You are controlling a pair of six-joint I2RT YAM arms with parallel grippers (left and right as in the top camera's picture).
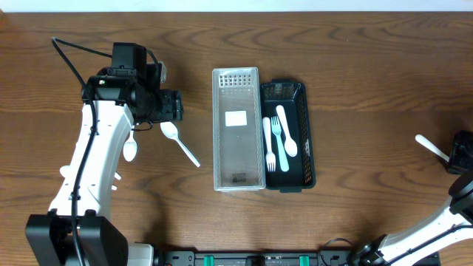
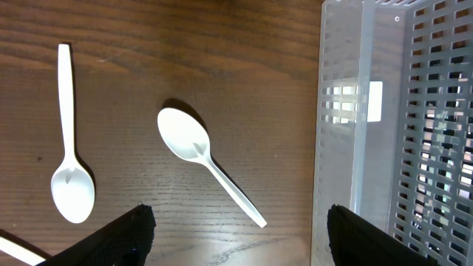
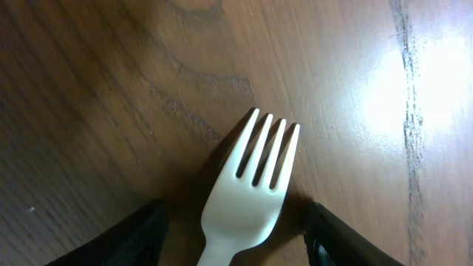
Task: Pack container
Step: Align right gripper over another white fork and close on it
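Observation:
A clear plastic container (image 1: 236, 129) lies mid-table with a black mesh tray (image 1: 309, 140) against its right side. The tray holds a white fork (image 1: 278, 144), a spoon (image 1: 288, 133) and a light-blue fork. My left gripper (image 1: 168, 106) is open and empty, hovering above the table. Two white spoons lie near it: one (image 2: 203, 159) ahead of the jaws (image 2: 240, 236), one (image 2: 70, 181) further left. My right gripper (image 1: 460, 151) at the far right edge is open, its fingers (image 3: 236, 244) on either side of a white fork (image 3: 255, 185) lying on the table.
The clear container's wall (image 2: 344, 133) stands close to my left gripper's right finger. The second spoon (image 1: 130, 148) lies beside the left arm. The fork's handle (image 1: 431, 145) sticks out left of the right gripper.

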